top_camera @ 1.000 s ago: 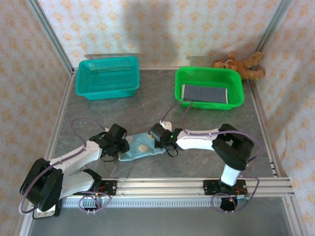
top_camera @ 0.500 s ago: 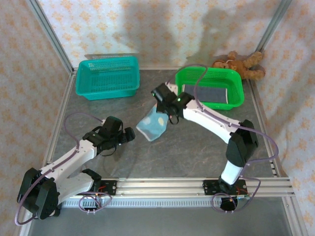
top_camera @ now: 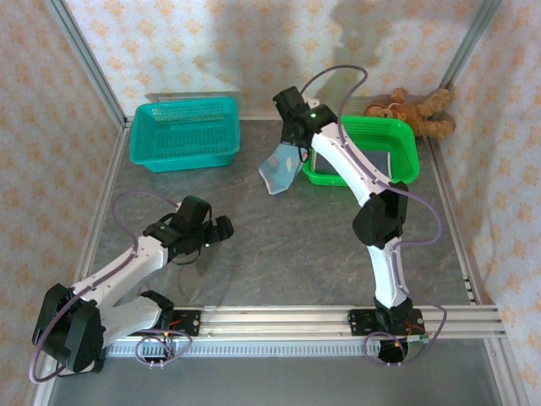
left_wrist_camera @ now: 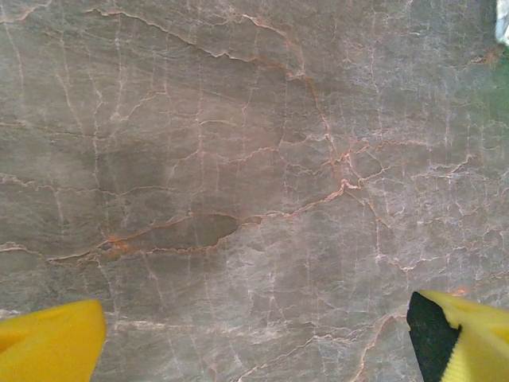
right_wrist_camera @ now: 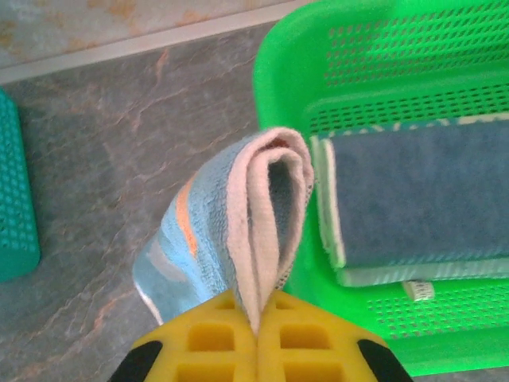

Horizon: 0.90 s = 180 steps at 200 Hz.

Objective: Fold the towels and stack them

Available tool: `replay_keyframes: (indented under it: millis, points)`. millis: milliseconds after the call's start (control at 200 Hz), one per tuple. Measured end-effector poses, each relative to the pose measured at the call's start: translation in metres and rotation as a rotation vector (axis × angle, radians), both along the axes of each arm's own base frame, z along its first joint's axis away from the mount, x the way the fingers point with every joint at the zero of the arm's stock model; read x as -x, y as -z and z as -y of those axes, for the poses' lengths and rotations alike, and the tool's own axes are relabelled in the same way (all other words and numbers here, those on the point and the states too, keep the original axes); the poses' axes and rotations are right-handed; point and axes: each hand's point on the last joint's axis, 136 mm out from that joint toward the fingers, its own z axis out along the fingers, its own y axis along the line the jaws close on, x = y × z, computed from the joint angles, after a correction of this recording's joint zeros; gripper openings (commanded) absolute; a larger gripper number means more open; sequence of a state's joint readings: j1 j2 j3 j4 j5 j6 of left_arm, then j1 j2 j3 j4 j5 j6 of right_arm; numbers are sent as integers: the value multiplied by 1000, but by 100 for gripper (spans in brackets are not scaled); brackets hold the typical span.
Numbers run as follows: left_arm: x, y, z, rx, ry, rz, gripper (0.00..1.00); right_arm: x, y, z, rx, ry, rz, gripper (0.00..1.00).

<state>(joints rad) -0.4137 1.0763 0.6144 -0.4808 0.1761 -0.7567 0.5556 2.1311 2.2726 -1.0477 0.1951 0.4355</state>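
A folded light-blue towel (top_camera: 281, 172) with orange marks hangs in the air from my right gripper (top_camera: 292, 145), just left of the green basket (top_camera: 408, 145). In the right wrist view the yellow jaws of the right gripper (right_wrist_camera: 258, 318) are shut on the towel's (right_wrist_camera: 227, 231) folded pale edge, beside the basket's left rim (right_wrist_camera: 302, 64). A stack of folded dark-blue towels (right_wrist_camera: 413, 199) lies inside the basket, seen from above as a flat dark stack (top_camera: 353, 161). My left gripper (top_camera: 221, 230) sits low over the bare table, open (left_wrist_camera: 254, 338), its yellow fingertips (left_wrist_camera: 48, 344) wide apart with nothing between them.
An empty teal basket (top_camera: 184, 131) stands at the back left, its corner at the left edge of the right wrist view (right_wrist_camera: 16, 199). A brown teddy bear (top_camera: 414, 110) lies behind the green basket. Walls enclose the grey marble table (top_camera: 279, 254).
My right arm has lifted the folded towel off the front centre of the table and carried it back to the green basket's left rim. The left gripper rose slightly and opened wider.
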Motion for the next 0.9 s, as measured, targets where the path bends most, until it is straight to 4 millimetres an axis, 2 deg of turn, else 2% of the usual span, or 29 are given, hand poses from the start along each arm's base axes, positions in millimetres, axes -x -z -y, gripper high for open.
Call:
replay_keyframes:
  millis: [165, 515, 706, 901]
  points:
    - [-3, 0, -2, -1, -11, -4, 98, -9, -17, 31, -8, 56, 11, 0]
    - [-15, 2, 4, -2, -10, -23, 99, -19, -23, 101, -4, 158, -19, 0]
    - [-19, 1, 8, 6, 3, -26, 99, -20, -32, 126, 5, 182, -6, 0]
    - [-19, 2, 9, 7, 5, -32, 99, -20, -17, 141, 28, 196, -39, 0]
